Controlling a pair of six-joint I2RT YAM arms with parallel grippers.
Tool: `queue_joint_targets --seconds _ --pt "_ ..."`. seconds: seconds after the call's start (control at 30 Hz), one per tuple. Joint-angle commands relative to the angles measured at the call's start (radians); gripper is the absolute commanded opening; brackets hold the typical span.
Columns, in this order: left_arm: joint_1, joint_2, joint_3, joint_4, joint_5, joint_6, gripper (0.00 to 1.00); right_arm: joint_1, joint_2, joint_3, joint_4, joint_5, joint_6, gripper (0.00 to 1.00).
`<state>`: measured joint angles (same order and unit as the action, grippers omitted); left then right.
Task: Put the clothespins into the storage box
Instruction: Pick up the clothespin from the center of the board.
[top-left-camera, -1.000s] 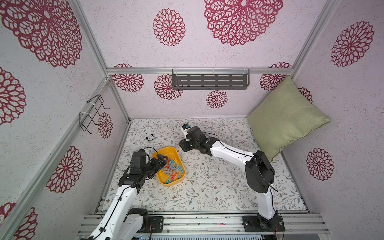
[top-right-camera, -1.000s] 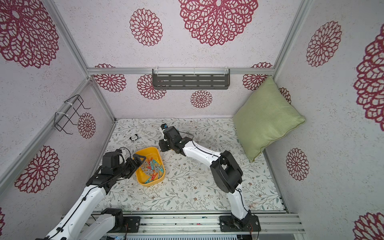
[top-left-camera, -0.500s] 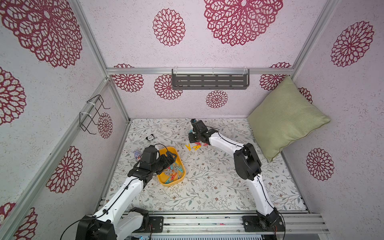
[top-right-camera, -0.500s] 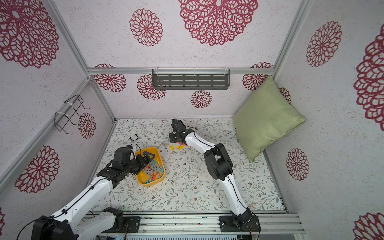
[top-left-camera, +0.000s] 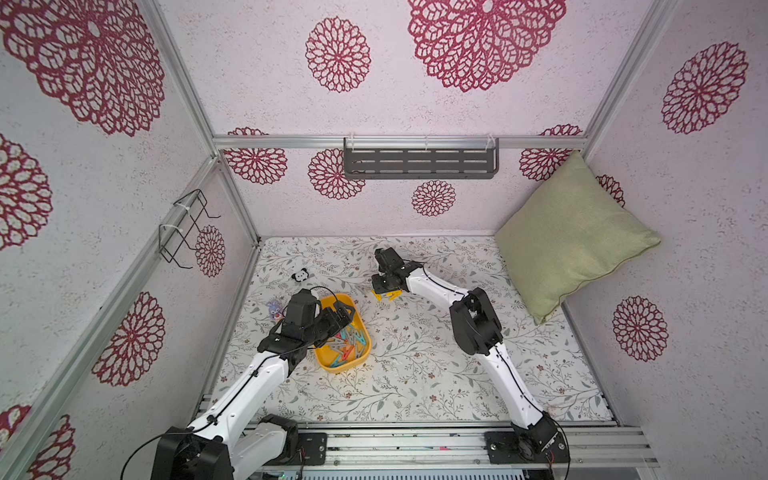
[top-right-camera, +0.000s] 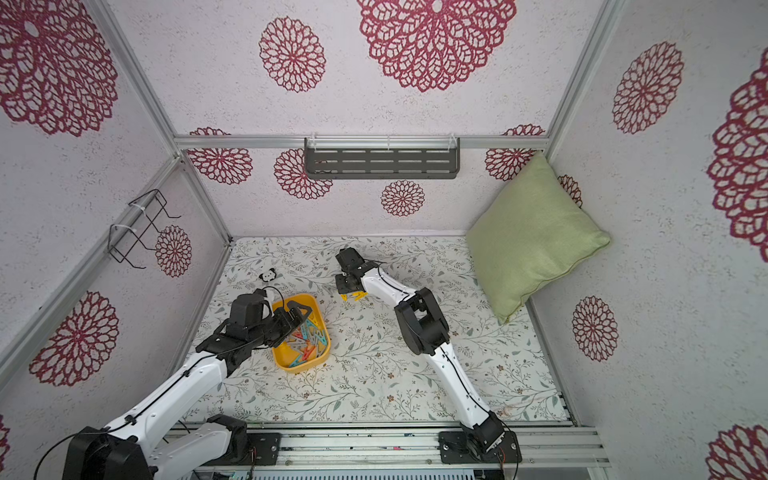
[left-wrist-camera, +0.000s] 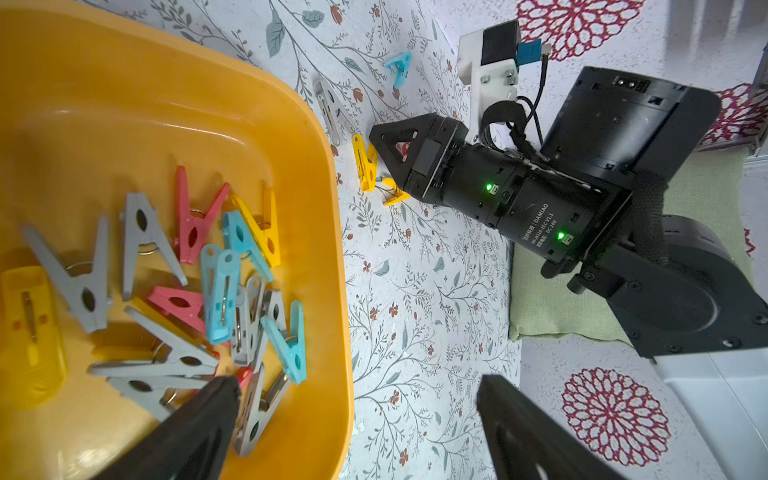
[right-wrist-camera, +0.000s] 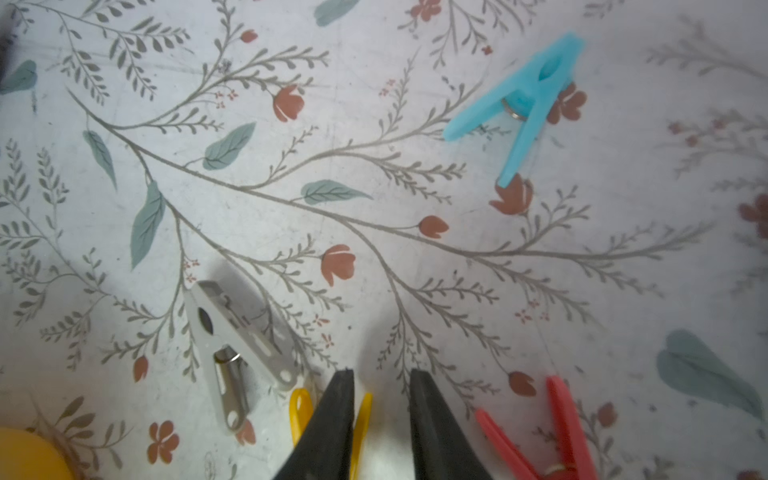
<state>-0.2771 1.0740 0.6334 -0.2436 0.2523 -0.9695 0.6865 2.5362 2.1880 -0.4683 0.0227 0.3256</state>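
the left gripper is hanging wide open, straddling the rim of the storage box, which is sitting at 9 o'clock on the table, holding a heap of clothespins. at 1 o'clock from it i am seeing the right gripper standing narrow and empty over a yellow pin, with a grey pin, red pin and teal pin lying nearby.

Yellow storage box holds mixed clothespins; few loose outside.
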Motion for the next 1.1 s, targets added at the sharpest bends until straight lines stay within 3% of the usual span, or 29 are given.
queue_joint_targets --seconds 0.0,0.2,0.57,0.83,1.07 --pt "-0.01 0.004 -0.004 0.03 -0.006 0.003 0.97 0.001 0.006 0.023 -0.023 0.006 -0.012 0.22" --pt "-0.011 -0.004 -0.007 0.029 -0.007 -0.001 0.97 0.004 -0.014 0.0 -0.015 0.003 -0.01 0.09" --pt "0.003 -0.08 0.012 -0.073 -0.074 0.047 0.97 0.041 -0.186 -0.104 0.042 -0.023 -0.008 0.06" --pt "0.104 -0.149 0.025 -0.158 -0.043 0.088 0.97 0.112 -0.32 -0.188 0.081 -0.045 -0.012 0.06" --pt "0.249 -0.217 0.015 -0.23 0.001 0.127 0.97 0.188 -0.364 -0.215 0.105 -0.109 -0.004 0.06"
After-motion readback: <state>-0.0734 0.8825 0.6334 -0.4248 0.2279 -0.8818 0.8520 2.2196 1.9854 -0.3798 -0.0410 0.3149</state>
